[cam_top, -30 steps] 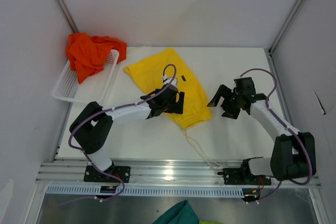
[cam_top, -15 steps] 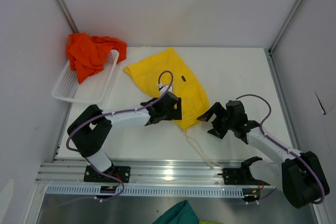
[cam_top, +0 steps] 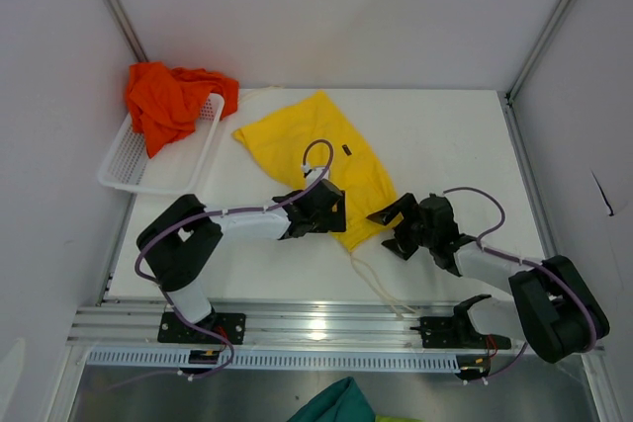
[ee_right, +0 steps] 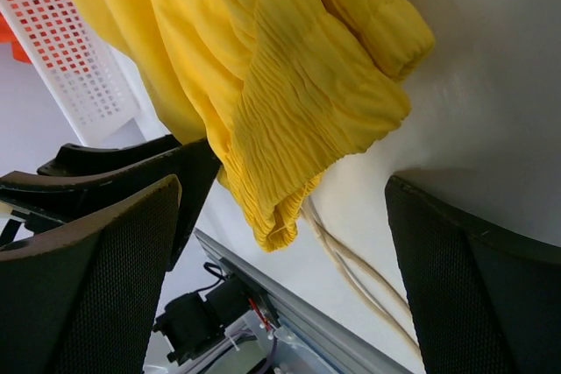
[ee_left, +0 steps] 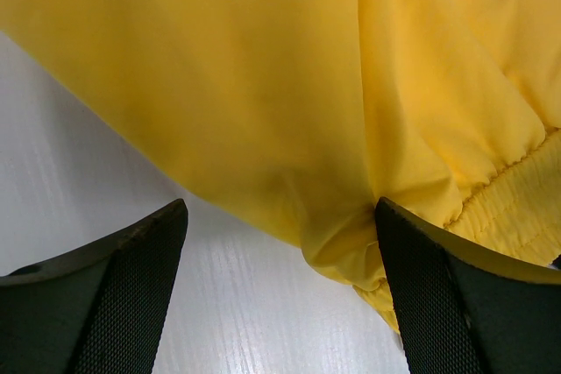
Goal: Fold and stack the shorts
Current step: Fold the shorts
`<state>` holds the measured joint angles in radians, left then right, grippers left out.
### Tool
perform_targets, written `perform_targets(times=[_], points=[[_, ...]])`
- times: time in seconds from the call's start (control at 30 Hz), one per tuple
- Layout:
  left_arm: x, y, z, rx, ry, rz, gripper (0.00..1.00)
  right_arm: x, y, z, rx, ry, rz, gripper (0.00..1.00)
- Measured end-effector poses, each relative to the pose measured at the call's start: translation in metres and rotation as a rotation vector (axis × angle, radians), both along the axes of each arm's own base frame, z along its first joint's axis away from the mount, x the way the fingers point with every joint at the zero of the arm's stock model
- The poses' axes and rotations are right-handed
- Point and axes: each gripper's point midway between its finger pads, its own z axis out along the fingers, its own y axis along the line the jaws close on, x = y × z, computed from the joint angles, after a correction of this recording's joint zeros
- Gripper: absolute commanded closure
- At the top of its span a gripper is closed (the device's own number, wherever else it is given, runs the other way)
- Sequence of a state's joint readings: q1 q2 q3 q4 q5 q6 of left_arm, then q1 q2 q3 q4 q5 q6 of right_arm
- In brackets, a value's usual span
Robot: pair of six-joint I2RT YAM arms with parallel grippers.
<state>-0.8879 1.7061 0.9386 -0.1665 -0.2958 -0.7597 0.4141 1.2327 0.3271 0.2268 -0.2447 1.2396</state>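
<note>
L gripper (cam_top: pixel 324 209) wide open, empty, yellow shorts (cam_top: pixel 316 140) edge right between its fingers. R gripper (cam_top: pixel 388 229) open too, waistband just ahead, prob not touching. Orange-red shorts (cam_top: pixel 163 96) well beyond L gripper, on basket (cam_top: pixel 127 163).

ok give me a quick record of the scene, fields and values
yellow shorts: lying on the table, waistband toward the arms
drawstrings: white, trailing toward the near edge
orange shorts: bunched in the white basket, far left
left tool: open, at the yellow shorts' near edge
right tool: open, beside the waistband corner
stack: not yet made
</note>
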Motion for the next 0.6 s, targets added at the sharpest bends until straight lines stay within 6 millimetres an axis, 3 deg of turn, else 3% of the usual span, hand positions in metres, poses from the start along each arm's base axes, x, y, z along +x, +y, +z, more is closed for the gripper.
perform_targets(times=[0.3,0.6], points=[[-0.001,0.000,0.001,0.006,0.009,-0.002,0.08,0.021,0.006,0.001,0.053,-0.067,-0.054,0.02],[-0.002,-0.006,0.000,0.003,0.035,-0.019,0.08,0.024,0.016,0.002,0.075,-0.094,-0.094,0.03]])
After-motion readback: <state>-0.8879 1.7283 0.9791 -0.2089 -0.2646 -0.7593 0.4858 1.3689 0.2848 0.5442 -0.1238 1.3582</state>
